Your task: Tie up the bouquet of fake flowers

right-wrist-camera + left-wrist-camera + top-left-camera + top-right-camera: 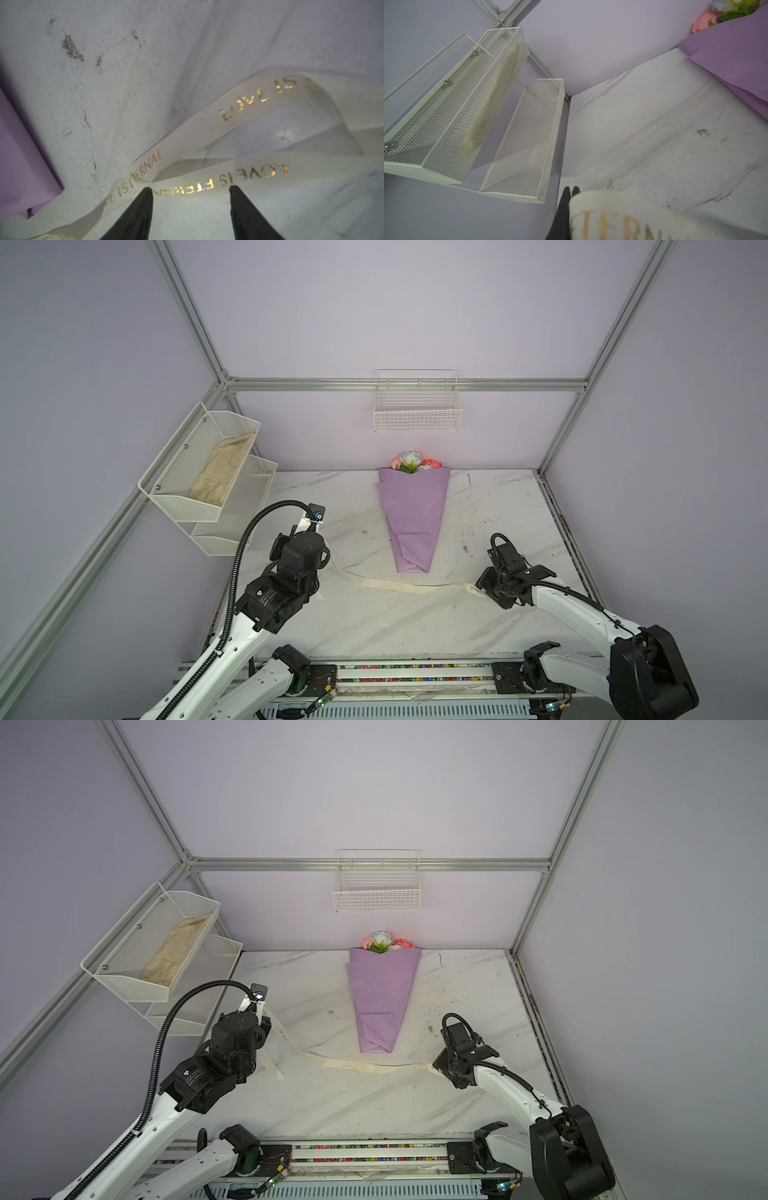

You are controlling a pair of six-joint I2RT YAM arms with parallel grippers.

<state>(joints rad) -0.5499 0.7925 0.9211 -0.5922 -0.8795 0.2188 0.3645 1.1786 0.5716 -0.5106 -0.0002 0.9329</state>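
Note:
The bouquet of fake flowers (413, 514) (382, 994) lies flat on the marble table (511, 506) in lilac wrap, with its blooms (411, 461) against the back wall. A cream ribbon (399, 585) (365, 1065) with gold letters runs across the table just below the wrap's tip. My left gripper (571, 189) is shut on one end of the ribbon (623, 216) and holds it above the table near the left wall. My right gripper (190, 188) (484, 591) is open at the ribbon's other end, where the ribbon (207, 182) crosses its fingertips. A corner of the wrap (25, 166) shows there.
A two-tier white mesh shelf (208, 472) (517, 145) hangs on the left wall close to my left arm, with a cream cloth (220, 477) in its upper tier. A white wire basket (417, 410) hangs on the back wall. Aluminium frame posts (561, 439) stand at the table's corners.

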